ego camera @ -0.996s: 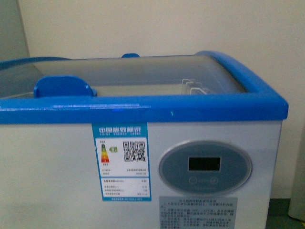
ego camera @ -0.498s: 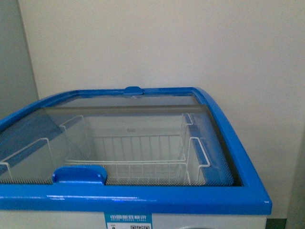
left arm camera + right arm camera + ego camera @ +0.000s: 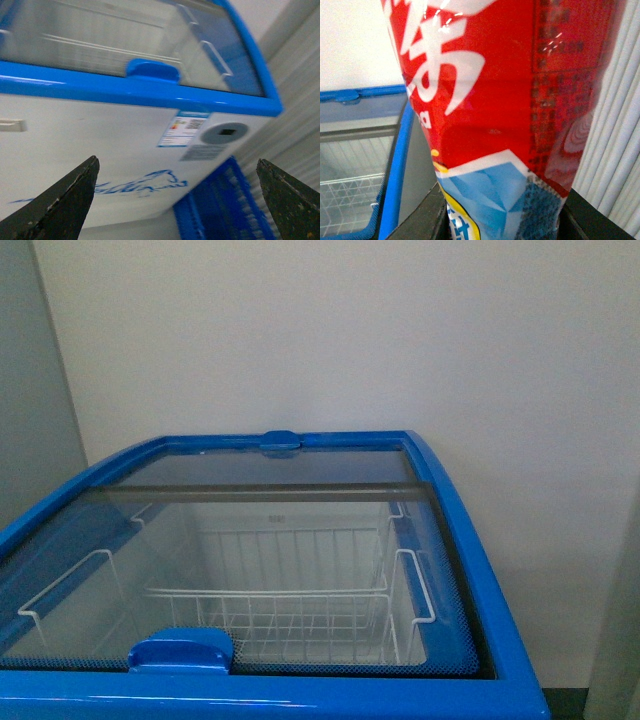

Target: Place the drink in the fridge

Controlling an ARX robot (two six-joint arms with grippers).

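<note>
Beside the blue rim of the fridge (image 3: 395,165), outside its glass lids (image 3: 355,145), the drink (image 3: 495,130) is being held in the right pincer (image 3: 502,225), whose dark fingers (image 3: 417,225) are being pressed against both sides of its lower blue-and-white part. Facing the fridge's white front, the left pincer (image 3: 175,200) is being held wide apart and empty, while white wire baskets (image 3: 290,610) are being covered by the lids, a blue handle (image 3: 182,650) sitting at the fridge's front rim.
</note>
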